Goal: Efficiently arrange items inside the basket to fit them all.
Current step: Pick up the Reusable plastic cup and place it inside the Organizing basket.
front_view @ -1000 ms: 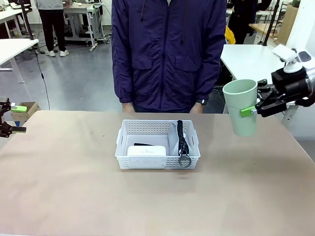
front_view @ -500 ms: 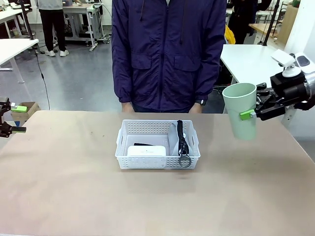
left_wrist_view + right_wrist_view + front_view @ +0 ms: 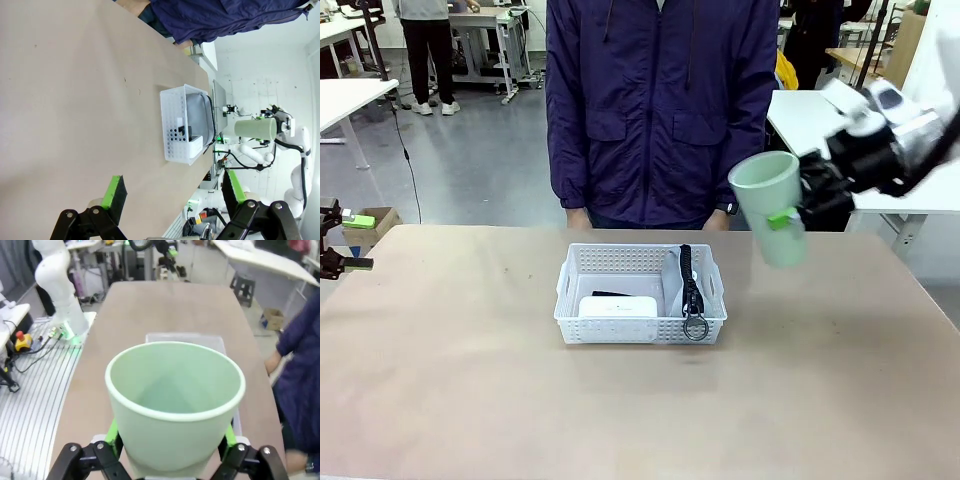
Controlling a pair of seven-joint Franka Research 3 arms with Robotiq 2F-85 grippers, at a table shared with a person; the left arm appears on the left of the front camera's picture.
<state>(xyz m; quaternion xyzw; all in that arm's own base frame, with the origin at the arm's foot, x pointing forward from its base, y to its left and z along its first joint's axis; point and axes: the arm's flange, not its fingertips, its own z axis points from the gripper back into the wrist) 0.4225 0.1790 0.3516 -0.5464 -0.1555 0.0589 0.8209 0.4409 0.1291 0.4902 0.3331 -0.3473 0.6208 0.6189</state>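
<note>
My right gripper [image 3: 788,213] clamps the pale green cup [image 3: 769,207], tilted, in the air above the table's [image 3: 470,390] far right part, beyond the basket's [image 3: 640,296] right end. Left gripper [image 3: 172,192] jaws wide, empty, at the left edge. Basket mid-table: white box [image 3: 617,305] front-left, grey pouch [image 3: 677,280] right, stapler [image 3: 610,294] behind the box.

Matt plastic cup [image 3: 768,206], perforated white plastic basket [image 3: 640,293], matt tan table [image 3: 470,380].
</note>
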